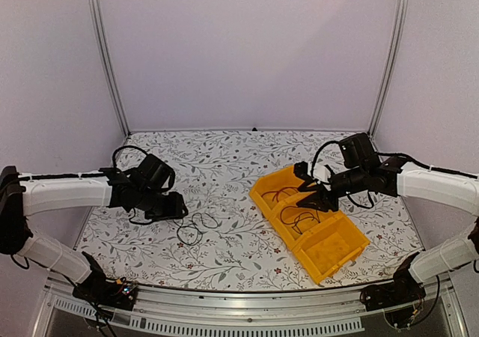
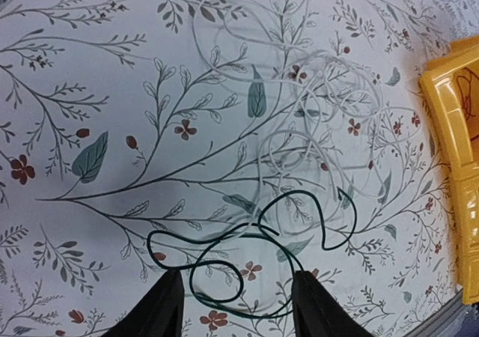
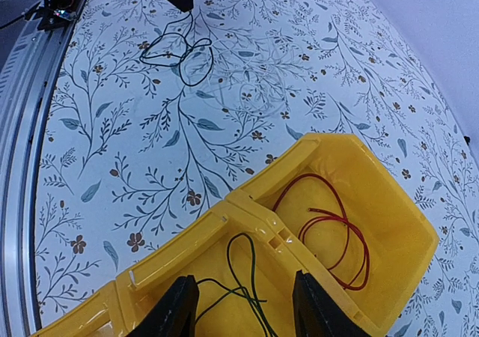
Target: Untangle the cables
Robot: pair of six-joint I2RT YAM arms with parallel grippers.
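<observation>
the light was soft and even, coming from above, and it gave the pale walls (image 1: 247, 52) a faint lilac cast. my arms (image 1: 67, 191) threw only weak, fuzzy shadows on the flowered table (image 1: 224, 157). the overhead view was a little grainy and soft. under my left wrist a dull grey patch of shade lay on the table top, the white cable (image 2: 299, 105) nearly melted into the pale pattern, and my left fingers (image 2: 161, 311) were dark and blurred at the bottom edge. my right wrist's wide lens bent the table's rail (image 3: 26, 127), while the yellow bins (image 3: 397, 217) showed bright, without glare.
</observation>
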